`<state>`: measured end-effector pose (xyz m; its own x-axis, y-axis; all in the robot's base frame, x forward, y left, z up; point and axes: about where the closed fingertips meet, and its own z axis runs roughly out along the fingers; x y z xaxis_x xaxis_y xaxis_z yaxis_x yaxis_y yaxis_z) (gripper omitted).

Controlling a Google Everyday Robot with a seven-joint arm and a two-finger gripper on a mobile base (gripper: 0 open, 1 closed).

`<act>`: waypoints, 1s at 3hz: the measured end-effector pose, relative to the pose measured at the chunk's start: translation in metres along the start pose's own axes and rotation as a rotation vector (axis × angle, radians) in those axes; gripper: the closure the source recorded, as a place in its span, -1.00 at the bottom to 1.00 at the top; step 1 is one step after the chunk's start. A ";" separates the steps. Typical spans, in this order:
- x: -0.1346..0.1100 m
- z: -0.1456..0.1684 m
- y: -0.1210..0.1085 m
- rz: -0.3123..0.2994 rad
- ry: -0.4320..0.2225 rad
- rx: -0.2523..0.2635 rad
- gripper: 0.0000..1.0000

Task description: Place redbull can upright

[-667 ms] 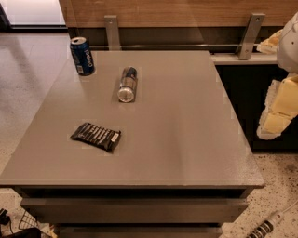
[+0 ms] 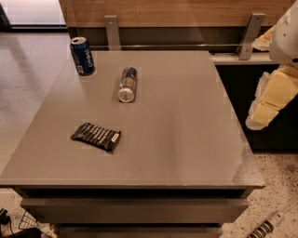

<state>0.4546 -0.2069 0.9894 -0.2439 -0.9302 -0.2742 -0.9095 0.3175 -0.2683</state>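
Camera view shows you the redbull can (image 2: 127, 84) lying on its side on the grey table (image 2: 186, 139), left of centre in the far half. Its long axis runs near to far, and a shiny silver end faces the near edge. It touches nothing but the tabletop.

To its far left, near the far-left corner, you have a blue Pepsi can (image 2: 82, 56) standing upright, apart from the redbull can. You cannot tell whether either can has been opened or holds anything.

On the near-left side of the redbull can, a dark snack wrapper (image 2: 96, 136) lies flat on the table, well apart from both cans.

The gripper (image 2: 267, 104) hangs off the right side of the table, beyond its right edge and clear of the top, as a cream-coloured shape below the white arm (image 2: 284, 39). It is wide open, and it holds nothing that you can see.

Behind the table runs a wooden panel (image 2: 177, 11) with two metal brackets (image 2: 111, 30). At the near-left corner of the floor, part of a wire basket (image 2: 28, 222) shows, its contents unclear.
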 end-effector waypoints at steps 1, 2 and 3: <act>-0.020 0.013 -0.021 0.131 -0.107 -0.047 -1.00; -0.041 0.028 -0.031 0.328 -0.243 -0.093 -1.00; -0.070 0.036 -0.048 0.500 -0.339 -0.066 -1.00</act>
<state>0.5273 -0.1508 0.9880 -0.5358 -0.5574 -0.6342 -0.7340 0.6787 0.0235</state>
